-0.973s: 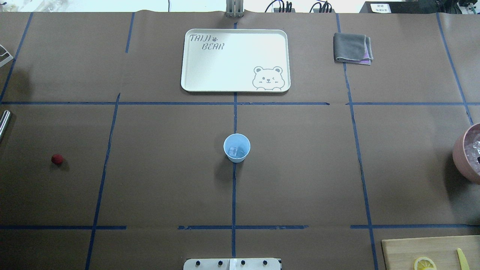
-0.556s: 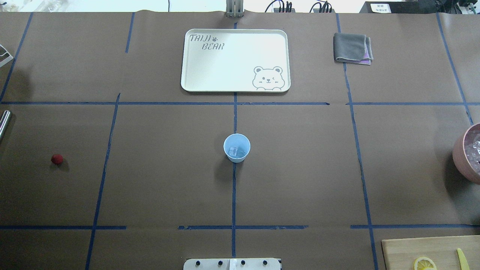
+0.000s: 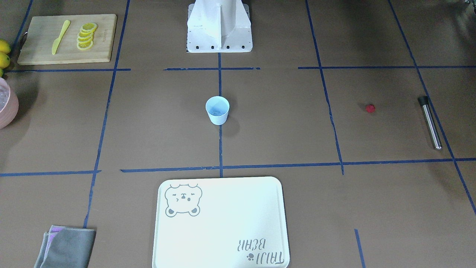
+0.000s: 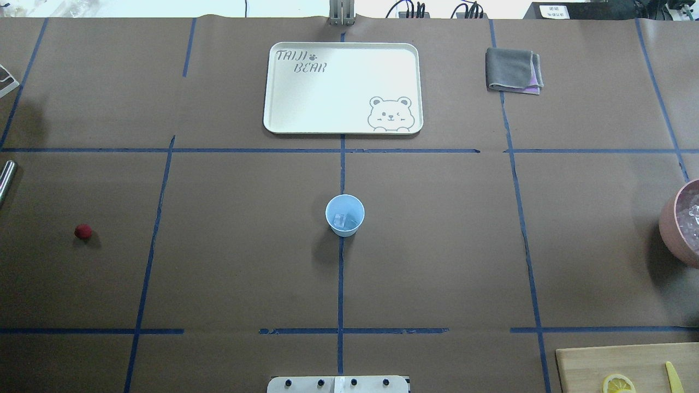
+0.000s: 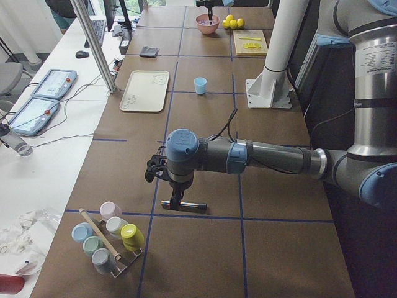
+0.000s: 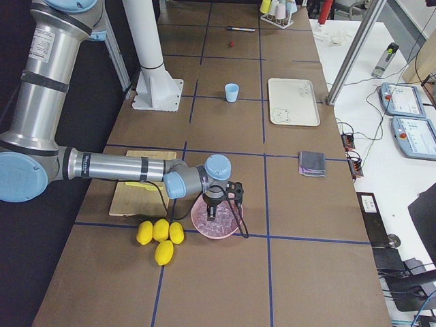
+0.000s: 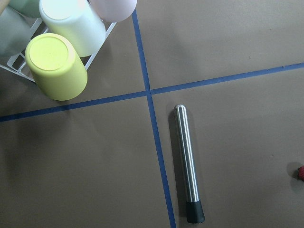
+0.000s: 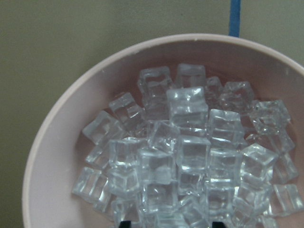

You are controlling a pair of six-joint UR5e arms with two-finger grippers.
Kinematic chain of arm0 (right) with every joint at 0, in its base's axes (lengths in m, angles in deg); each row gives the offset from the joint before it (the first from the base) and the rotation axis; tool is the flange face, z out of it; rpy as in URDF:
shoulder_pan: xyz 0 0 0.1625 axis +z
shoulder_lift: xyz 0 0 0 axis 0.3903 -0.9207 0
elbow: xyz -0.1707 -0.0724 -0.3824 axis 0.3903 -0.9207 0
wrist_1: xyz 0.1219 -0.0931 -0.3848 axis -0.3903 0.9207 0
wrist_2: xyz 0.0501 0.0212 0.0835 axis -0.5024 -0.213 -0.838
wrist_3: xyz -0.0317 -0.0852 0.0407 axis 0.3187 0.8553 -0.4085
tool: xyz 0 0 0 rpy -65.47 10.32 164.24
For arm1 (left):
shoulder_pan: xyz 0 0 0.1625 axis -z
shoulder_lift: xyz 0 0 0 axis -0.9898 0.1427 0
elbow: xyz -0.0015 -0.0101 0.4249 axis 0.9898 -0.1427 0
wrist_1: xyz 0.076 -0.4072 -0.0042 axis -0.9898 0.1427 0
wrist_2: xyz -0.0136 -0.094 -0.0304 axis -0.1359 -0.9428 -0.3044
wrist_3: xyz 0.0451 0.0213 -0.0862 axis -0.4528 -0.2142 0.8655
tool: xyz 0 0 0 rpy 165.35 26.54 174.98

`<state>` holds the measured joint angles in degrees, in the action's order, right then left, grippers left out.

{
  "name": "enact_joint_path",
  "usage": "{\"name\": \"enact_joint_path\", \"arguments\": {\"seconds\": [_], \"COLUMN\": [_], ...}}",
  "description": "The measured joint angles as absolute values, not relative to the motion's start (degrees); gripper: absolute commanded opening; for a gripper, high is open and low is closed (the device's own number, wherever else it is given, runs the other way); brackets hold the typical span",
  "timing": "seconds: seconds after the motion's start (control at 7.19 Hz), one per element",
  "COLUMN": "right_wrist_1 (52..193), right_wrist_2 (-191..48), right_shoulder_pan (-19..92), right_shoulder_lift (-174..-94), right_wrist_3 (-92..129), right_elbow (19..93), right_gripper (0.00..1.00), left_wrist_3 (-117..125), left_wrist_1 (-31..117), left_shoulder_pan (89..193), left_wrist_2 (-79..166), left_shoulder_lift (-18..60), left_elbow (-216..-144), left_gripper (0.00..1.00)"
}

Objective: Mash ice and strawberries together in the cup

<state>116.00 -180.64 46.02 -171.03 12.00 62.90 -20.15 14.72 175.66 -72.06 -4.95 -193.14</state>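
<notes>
The pale blue cup (image 4: 344,215) stands upright at the table's centre, also seen from the front (image 3: 217,109). One clear ice cube (image 4: 339,220) lies inside it. The red strawberry (image 4: 83,231) lies alone on the paper far to the left, and shows from the front (image 3: 370,108). My left gripper (image 5: 180,192) hovers over a steel muddler (image 7: 187,161); I cannot tell whether it is open or shut. My right gripper (image 6: 221,206) hangs open and empty over the pink bowl (image 6: 204,228) of ice cubes (image 8: 190,142), its fingertips (image 8: 124,224) set wide apart.
A white bear tray (image 4: 338,87) lies beyond the cup, with a folded grey cloth (image 4: 513,70) to its right. A cutting board (image 3: 44,48) holds lemon slices (image 3: 86,35) and a yellow knife. Whole lemons (image 6: 160,235) lie by the bowl. A rack of cups (image 5: 108,239) stands near the muddler.
Nothing on the table has moved. Only the shadow beside the pink bowl at the right edge has shifted a little.
</notes>
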Motion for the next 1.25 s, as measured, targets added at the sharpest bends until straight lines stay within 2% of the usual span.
{"name": "enact_joint_path", "arguments": {"seconds": [0.28, 0.42, 0.7, 0.83, 1.25], "right_wrist_1": [116.0, 116.0, 116.0, 116.0, 116.2], "right_wrist_2": [-180.6, -180.6, -180.6, -180.7, -180.3], "right_shoulder_pan": [46.0, 46.1, 46.1, 46.1, 47.6], "right_shoulder_lift": [-171.1, -171.1, -171.1, -171.1, -171.6], "right_wrist_3": [12.1, 12.1, 12.1, 12.1, 12.2], "right_elbow": [62.9, 62.9, 63.0, 63.1, 66.9], "right_gripper": [0.58, 0.48, 0.11, 0.01, 0.00], "left_wrist_3": [-20.2, -20.2, -20.2, -20.2, -20.2], "left_wrist_1": [14.7, 14.7, 14.7, 14.7, 14.7], "left_shoulder_pan": [175.7, 175.7, 175.7, 175.7, 175.7], "left_wrist_2": [-72.1, -72.1, -72.1, -72.1, -72.1], "left_shoulder_lift": [-4.9, -4.9, -4.9, -4.9, -5.0], "left_elbow": [-193.1, -193.2, -193.2, -193.2, -193.2], "left_gripper": [1.00, 1.00, 1.00, 1.00, 1.00]}}
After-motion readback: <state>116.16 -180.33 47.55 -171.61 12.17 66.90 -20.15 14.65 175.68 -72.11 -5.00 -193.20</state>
